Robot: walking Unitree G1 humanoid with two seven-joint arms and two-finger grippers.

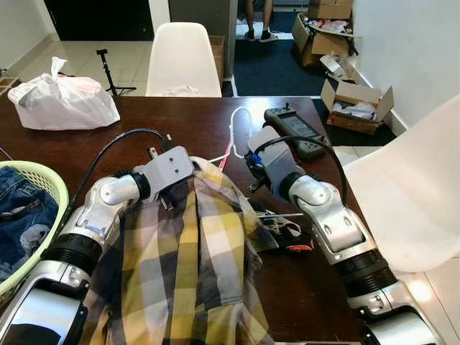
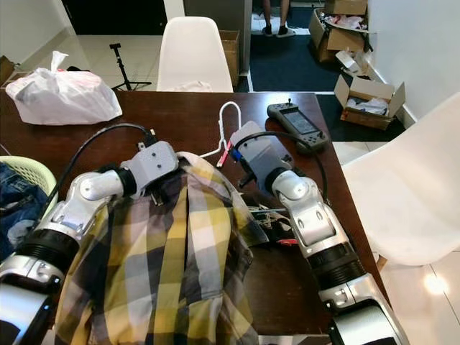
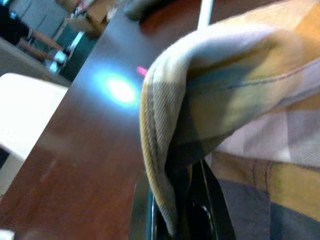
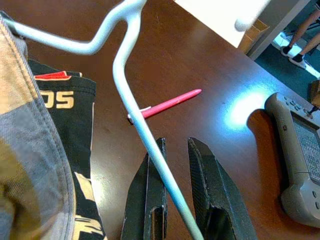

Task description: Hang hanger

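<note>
A yellow and grey plaid shirt (image 1: 187,259) lies spread on the dark wooden table (image 1: 187,118). My left gripper (image 3: 172,205) is at the shirt's top edge, shut on its folded collar (image 3: 160,150). The white wire hanger (image 4: 131,100) is by the shirt's collar, its hook (image 1: 236,123) raised off the table. My right gripper (image 4: 176,142) is right of the collar, and the hanger's rod runs between its two black fingers, which stand open. One end of the hanger is hidden under the shirt.
A grey handheld controller (image 1: 296,131) lies just beyond my right arm, a pink pen (image 4: 170,102) by the hanger. A black printed garment (image 4: 65,100), a white plastic bag (image 1: 63,100) and a green basket (image 1: 52,185) of jeans are around. White chairs (image 1: 183,61) stand nearby; a person's legs (image 1: 257,18) show in the doorway.
</note>
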